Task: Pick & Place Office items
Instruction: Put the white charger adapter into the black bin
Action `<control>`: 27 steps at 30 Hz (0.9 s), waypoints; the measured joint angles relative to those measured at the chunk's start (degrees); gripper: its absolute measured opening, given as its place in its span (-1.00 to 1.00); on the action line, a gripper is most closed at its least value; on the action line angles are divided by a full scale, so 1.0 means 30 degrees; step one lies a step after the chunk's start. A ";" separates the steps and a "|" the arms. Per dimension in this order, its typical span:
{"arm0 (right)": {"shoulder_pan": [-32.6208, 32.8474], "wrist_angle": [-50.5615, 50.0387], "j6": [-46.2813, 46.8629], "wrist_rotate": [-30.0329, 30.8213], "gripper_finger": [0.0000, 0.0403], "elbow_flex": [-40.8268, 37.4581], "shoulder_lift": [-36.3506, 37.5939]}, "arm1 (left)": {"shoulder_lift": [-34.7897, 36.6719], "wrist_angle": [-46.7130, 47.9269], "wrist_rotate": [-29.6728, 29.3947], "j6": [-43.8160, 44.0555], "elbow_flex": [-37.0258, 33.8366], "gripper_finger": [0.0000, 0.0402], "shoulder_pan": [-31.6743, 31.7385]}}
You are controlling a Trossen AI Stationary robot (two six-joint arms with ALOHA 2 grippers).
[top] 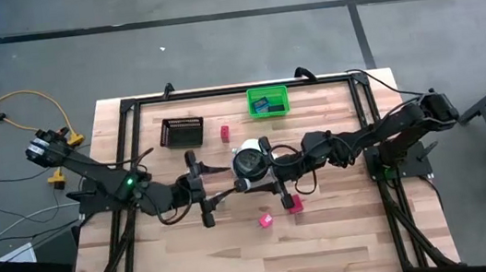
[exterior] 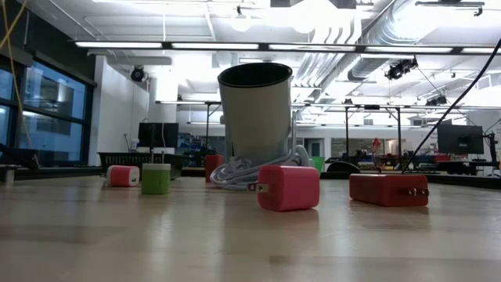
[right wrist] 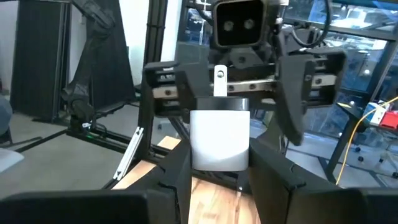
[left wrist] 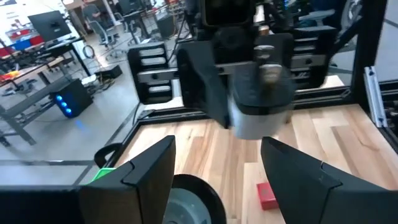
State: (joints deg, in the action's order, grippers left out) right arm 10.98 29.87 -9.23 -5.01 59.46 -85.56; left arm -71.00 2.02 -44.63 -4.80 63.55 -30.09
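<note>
My right gripper (top: 247,184) reaches in from the table's right and is shut on a small white block (right wrist: 219,134), held above mid-table. My left gripper (top: 224,192) faces it from the left, open, with its fingers (right wrist: 166,87) spread wide beyond the block. The left wrist view shows the block (left wrist: 260,118) in the other gripper, ahead of my own open fingers (left wrist: 149,171). A pink block (top: 265,219) and a red one (top: 295,204) lie flat on the table nearer the front edge. Another red block (top: 224,134) lies farther back. My right gripper pinches the white block between its two fingers (right wrist: 177,168), which press its lower side faces (right wrist: 194,155). The fingers lie about level and come from the table's right. The block sits upright and is lifted clear of the table.
A white cup with a dark inside (top: 248,163) stands just beside and below both grippers, with a white cable (exterior: 231,174) coiled at its base. A green bin (top: 268,101) and a black mesh tray (top: 182,130) sit toward the far edge. A green block (exterior: 156,178) lies on the table.
</note>
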 joint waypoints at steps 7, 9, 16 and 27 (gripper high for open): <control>-0.0028 -0.0001 -0.0109 0.0036 -0.43 0.0000 0.0000 | 0.0000 -0.1113 0.1700 -0.0862 0.0000 0.13 0.0240; -0.0028 -0.0001 -0.0324 0.0042 -0.43 0.0000 0.0000 | 0.0000 -0.1169 0.1729 -0.0914 0.0000 0.13 0.0240; -0.0028 0.0312 -0.0527 0.0042 -0.43 0.0000 0.0000 | 0.0003 -0.1346 0.2466 -0.0823 0.0000 0.13 0.0240; -0.0028 0.0688 -0.0536 -0.0009 -0.43 0.0000 0.0000 | 0.0005 -0.2171 0.3477 -0.1268 0.0000 0.13 0.0913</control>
State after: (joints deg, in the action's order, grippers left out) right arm 10.90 31.93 -10.83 -5.04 59.46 -85.56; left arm -70.99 -4.49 -34.20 -8.60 63.55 -27.35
